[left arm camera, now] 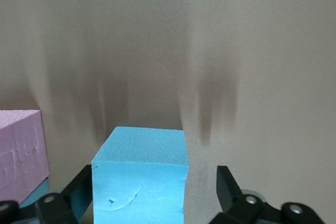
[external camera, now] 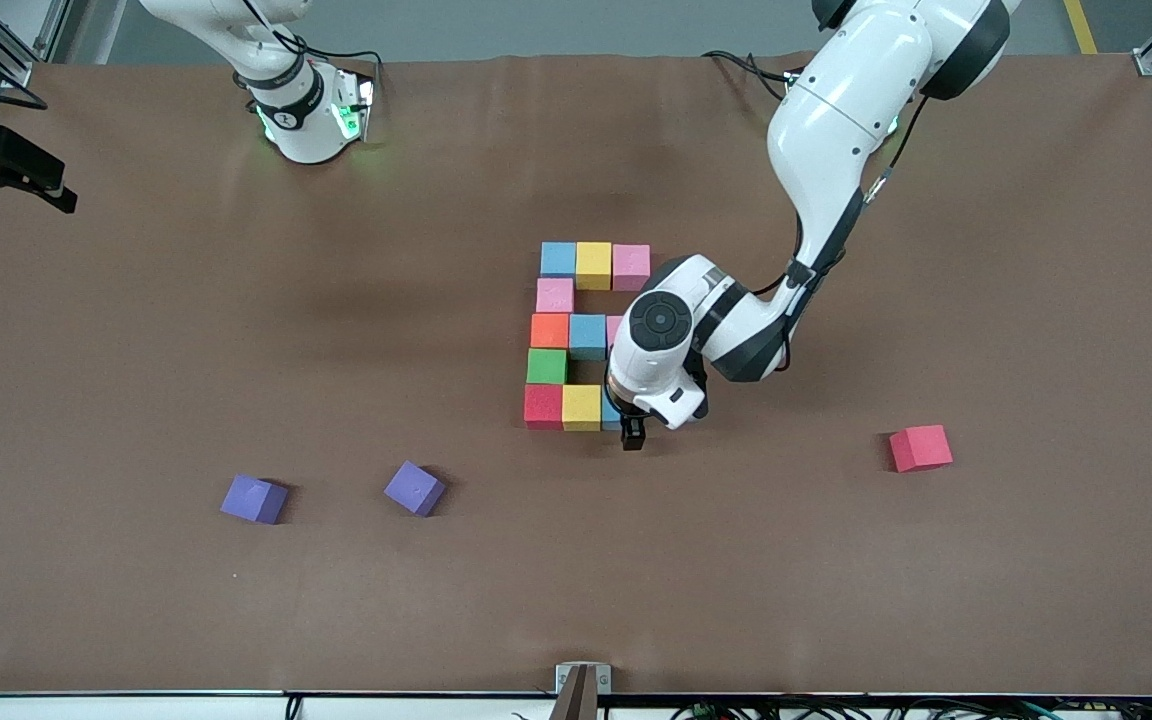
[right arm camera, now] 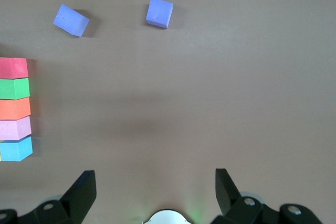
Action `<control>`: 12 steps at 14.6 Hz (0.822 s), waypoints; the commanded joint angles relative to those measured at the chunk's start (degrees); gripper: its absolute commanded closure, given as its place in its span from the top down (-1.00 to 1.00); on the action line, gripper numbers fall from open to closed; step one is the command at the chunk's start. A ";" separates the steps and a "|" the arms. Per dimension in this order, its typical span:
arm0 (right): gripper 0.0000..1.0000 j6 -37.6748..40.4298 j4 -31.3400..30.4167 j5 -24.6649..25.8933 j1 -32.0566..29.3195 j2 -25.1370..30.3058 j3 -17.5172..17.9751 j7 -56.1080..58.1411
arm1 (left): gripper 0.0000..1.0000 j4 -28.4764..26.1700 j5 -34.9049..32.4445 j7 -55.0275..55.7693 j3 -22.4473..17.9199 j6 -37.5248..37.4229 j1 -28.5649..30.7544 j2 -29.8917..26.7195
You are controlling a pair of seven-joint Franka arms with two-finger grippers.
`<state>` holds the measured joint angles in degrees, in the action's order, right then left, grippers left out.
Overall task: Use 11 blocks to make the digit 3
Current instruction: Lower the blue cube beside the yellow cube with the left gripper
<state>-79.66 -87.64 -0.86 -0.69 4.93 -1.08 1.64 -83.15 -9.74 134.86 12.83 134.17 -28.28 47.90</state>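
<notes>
11 cubes in the digit 3 [external camera: 576, 335], 2 purple cubes [external camera: 254, 499], 1 stray red cube [external camera: 920, 448]

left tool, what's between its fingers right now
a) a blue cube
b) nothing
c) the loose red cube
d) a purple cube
a: the left wrist view shows a blue cube sitting between the open fingers of the left tool, at the end of the figure's bar nearest the front camera.
</notes>
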 commanded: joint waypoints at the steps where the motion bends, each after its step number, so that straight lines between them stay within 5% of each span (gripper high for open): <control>1: 1.00 0.21 -0.43 -0.55 -0.98 0.52 0.91 0.03 | 1.00 1.15 -1.43 0.75 -0.43 -0.22 -0.81 0.09; 12: 1.00 0.21 -0.52 -0.55 0.16 0.60 0.91 0.12 | 1.00 1.15 -0.73 -5.99 0.36 -10.84 0.59 -10.62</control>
<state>-79.64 -87.66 -0.91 -0.46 4.93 -0.41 1.64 -80.89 -9.89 132.24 13.00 126.79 -28.37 41.66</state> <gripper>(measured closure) 0.000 0.000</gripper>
